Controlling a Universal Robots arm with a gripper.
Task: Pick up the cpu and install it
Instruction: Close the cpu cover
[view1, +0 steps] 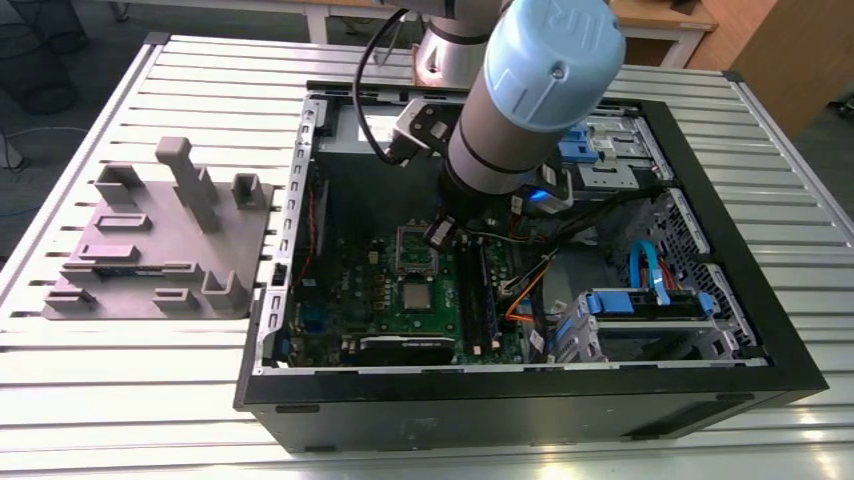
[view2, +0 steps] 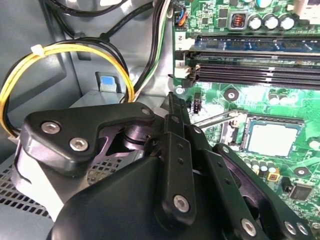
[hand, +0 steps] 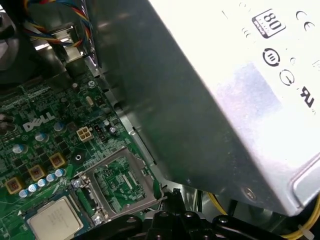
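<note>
Inside the open computer case (view1: 747, 330) I have the arm (view1: 534, 90) reaching down over the green motherboard (view1: 400, 300), and I take that board as my landmark. I see the cpu (view1: 418, 296) lying flat in its square socket near the board's middle, silver top up; it shows in both wrist views (view2: 272, 138) (hand: 56, 218). The socket's metal load frame (hand: 122, 186) stands swung open just beside the cpu. I find the gripper (view1: 442, 236) low over the board, close to the socket on the side toward the arm's base, and its black linkage crosses the second wrist view (view2: 180, 200). Its fingers are together. Off the board, outside the case, the grey plastic fixture (view1: 160, 240) sits on the slatted table (view1: 107, 400).
</note>
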